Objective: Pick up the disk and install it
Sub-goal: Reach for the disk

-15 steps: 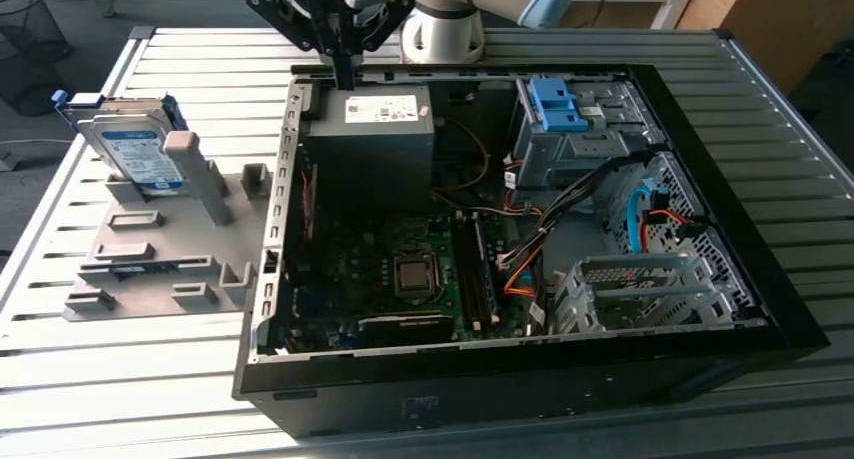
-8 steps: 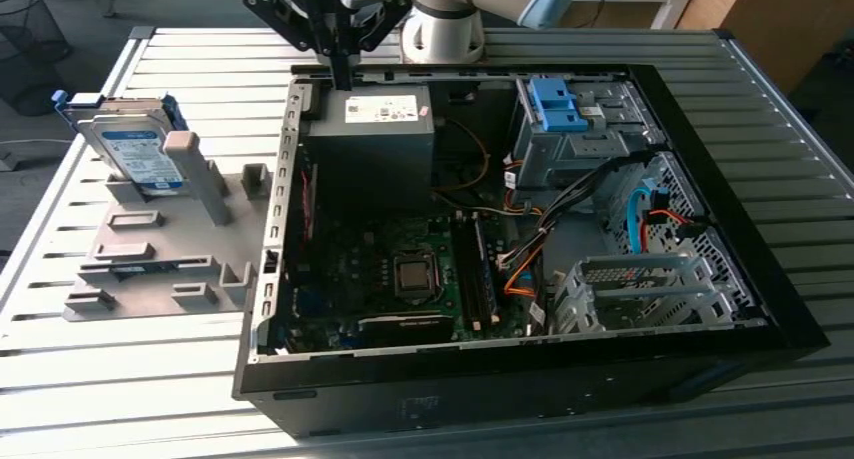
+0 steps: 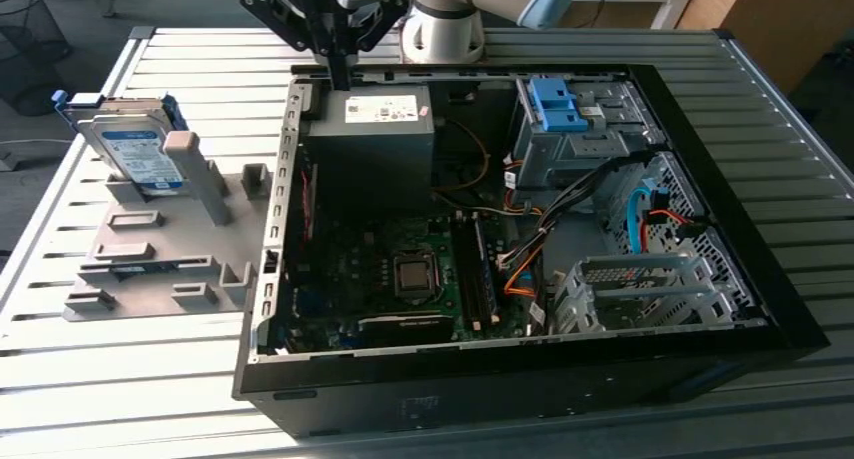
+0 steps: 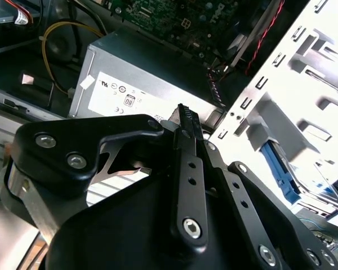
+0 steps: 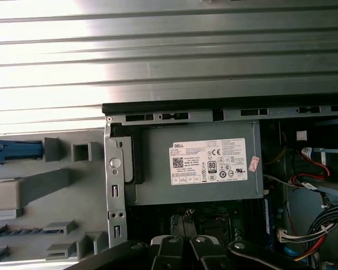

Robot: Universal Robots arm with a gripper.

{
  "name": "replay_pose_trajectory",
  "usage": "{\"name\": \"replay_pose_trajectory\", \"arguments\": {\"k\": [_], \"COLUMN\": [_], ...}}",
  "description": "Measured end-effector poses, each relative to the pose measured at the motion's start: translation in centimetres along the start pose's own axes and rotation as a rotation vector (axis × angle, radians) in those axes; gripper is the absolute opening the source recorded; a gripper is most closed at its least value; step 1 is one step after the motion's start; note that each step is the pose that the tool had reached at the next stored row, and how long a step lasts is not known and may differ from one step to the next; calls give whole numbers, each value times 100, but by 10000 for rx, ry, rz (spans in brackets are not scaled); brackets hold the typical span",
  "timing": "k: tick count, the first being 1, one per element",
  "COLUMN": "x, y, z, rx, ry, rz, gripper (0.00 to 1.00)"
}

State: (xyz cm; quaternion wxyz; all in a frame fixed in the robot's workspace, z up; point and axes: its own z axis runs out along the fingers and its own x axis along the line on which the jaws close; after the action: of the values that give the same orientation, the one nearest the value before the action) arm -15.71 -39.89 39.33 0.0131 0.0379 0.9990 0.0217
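Observation:
The disk [image 3: 134, 151] is a silver drive with a white-and-blue label and a blue frame. It stands on edge in a grey fixture [image 3: 160, 269] at the exterior view's left, outside the computer case. Its blue frame [image 5: 14, 151] shows in the first wrist view. My gripper [image 3: 342, 82] hangs over the case's far wall, above the grey power-supply box [image 3: 374, 129], well apart from the disk. Its black fingers [image 4: 187, 126] are pressed together with nothing between them, and in the first wrist view the fingers [image 5: 170, 247] sit over the box [image 5: 197, 163].
The open black computer case [image 3: 747, 279] lies on a slatted metal table [image 3: 160, 379]. Inside are a motherboard [image 3: 400, 269], cable bundles [image 3: 534, 249], a metal drive cage [image 3: 641, 294] and a blue bracket [image 3: 554, 104] in a bay at the far right.

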Motion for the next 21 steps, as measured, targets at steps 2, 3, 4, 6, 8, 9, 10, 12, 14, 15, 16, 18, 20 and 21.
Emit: {"name": "replay_pose_trajectory", "arguments": {"k": [2,3,4,6,8,9,10,12,14,15,16,18,20,21], "x": [9,11,13,20,25,27,30,34,41,45,49,62,75,80], "y": [-1,-1,-1,-2,-2,-2,-2,-2,-3,-3,-4,-5,-6,-6], "z": [0,0,0,-1,-1,-1,-1,-1,-1,-1,-1,-2,-1,-1], "rx": [0,0,0,0,0,0,0,0,0,0,0,0,0,-1], "ry": [0,0,0,0,0,0,0,0,0,0,0,0,0,0], "rz": [0,0,0,0,0,0,0,1,1,1,0,0,0,0], "gripper": [11,11,11,11,11,11,11,11,11,11,11,11,11,11]}}
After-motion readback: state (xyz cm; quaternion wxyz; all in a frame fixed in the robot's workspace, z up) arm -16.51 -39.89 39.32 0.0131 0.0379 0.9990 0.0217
